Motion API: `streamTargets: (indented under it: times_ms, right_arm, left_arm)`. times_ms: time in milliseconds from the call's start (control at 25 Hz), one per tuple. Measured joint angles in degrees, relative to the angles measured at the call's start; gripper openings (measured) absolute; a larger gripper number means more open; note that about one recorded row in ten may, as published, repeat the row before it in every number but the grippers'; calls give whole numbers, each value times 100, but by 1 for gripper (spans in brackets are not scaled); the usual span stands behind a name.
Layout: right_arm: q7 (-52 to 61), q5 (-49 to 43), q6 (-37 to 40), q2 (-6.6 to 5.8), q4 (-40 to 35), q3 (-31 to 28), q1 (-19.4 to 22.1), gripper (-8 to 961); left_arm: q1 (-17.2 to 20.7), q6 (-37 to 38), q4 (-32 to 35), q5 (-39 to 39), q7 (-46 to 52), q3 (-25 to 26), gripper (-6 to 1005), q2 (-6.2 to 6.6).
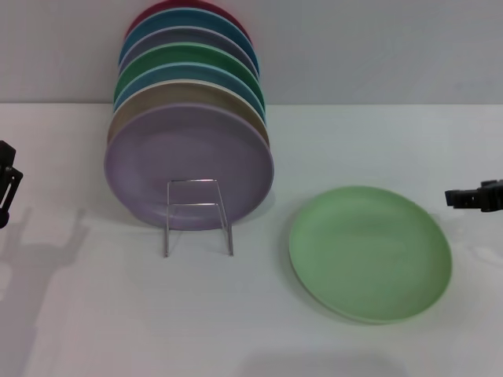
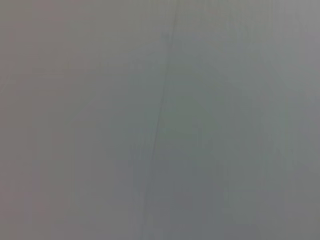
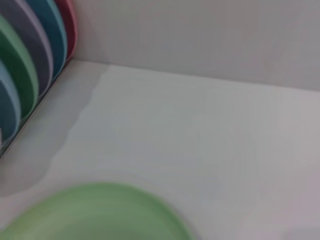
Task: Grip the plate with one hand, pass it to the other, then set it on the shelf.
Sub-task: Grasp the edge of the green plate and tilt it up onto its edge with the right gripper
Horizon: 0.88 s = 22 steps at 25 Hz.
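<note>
The plate (image 1: 369,253) lies flat on the white table (image 1: 94,314), at about four o'clock from the middle of the head view, nearest of all the things there. No gripper touches it. The right wrist view shows its pale green rim (image 3: 100,212) low in the picture, with bare table beyond.

At about ten o'clock from the plate stands the shelf (image 1: 198,216), its wire front loop resting on the table. The lilac plate (image 1: 189,166) stands on edge in it at the front, and a row of upright plates (image 1: 189,63) runs back behind it toward the wall.

The right gripper (image 1: 475,196) hangs at three o'clock, beside the plate yet apart from it; the left gripper (image 1: 8,184) at nine o'clock, well apart. I cannot tell how the right's fingers stand; the left's stand open.
</note>
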State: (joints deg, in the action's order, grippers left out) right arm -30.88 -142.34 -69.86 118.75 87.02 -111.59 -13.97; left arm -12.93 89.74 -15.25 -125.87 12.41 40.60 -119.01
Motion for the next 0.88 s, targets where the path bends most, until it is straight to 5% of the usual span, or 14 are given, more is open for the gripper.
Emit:
streamTargets:
  times_ms: [880]
  right_arm:
    - [548,-763,-1156,-122,-1365,-526,-1327,660]
  left_arm:
    - [13,-21,-101,1,16,0,863,-8]
